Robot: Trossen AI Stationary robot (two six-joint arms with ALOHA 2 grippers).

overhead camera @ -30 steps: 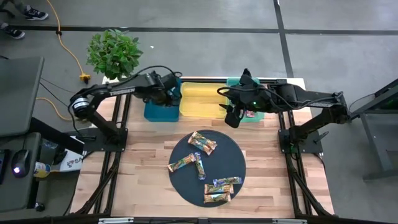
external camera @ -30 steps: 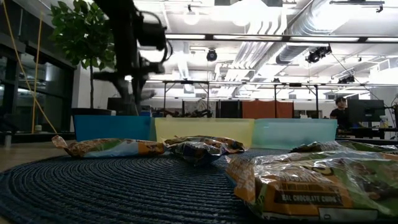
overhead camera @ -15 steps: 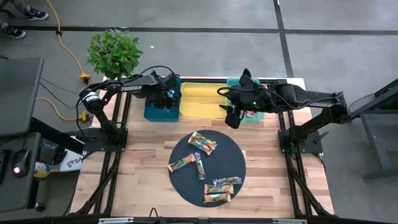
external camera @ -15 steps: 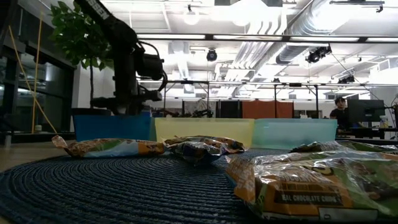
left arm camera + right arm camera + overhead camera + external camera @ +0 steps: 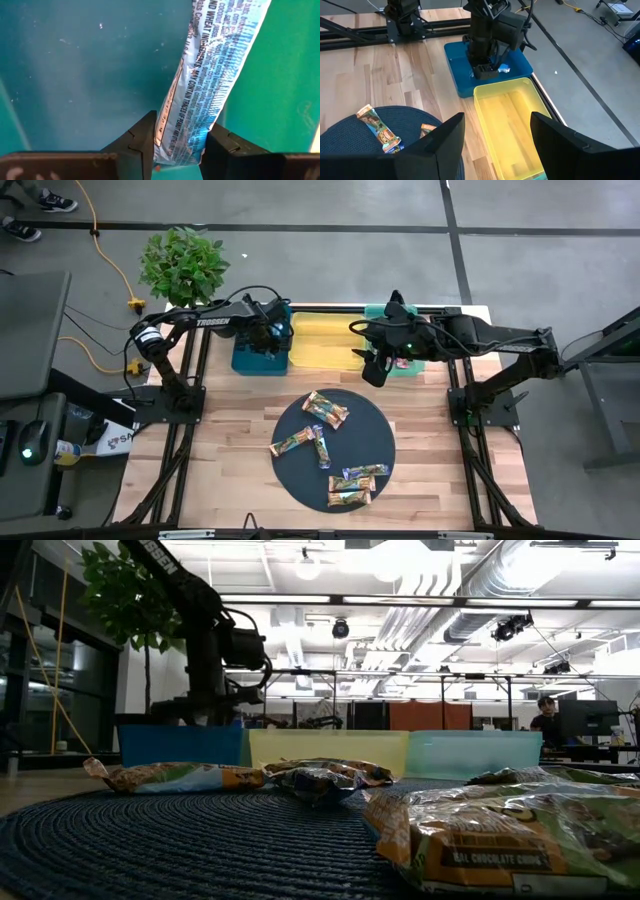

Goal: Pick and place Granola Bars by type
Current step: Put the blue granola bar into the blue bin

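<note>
Several wrapped granola bars (image 5: 326,409) lie flat on a dark round woven mat (image 5: 290,480); the low view shows them close up (image 5: 330,775). My left gripper (image 5: 268,340) is down inside the teal bin (image 5: 245,358), shut on a blue-white bar (image 5: 210,65). In the low view the bin wall (image 5: 180,745) hides its fingers. My right gripper (image 5: 375,366) hangs open above the line between the yellow bin (image 5: 325,340) and the green bin (image 5: 412,366), touching nothing. Its fingers show wide apart in its own wrist view (image 5: 497,150). My left gripper pinches the blue-white bar at one end of the wrapper (image 5: 180,145), between its two fingers (image 5: 142,142). It comes from above, pointing down into the teal bin. The bar runs lengthwise away from the fingers toward the bin floor (image 5: 75,75); its far end is out of frame.
Three long bins stand side by side along the table's far edge. A pink wrapper (image 5: 403,363) shows in the green bin, partly under my right arm. Bare wood (image 5: 230,450) surrounds the mat. A potted plant (image 5: 180,265) stands off the far left corner.
My left gripper has gone down into the teal bin, still shut on the blue-white bar, and its arm has swung lower. My right arm has kept still.
</note>
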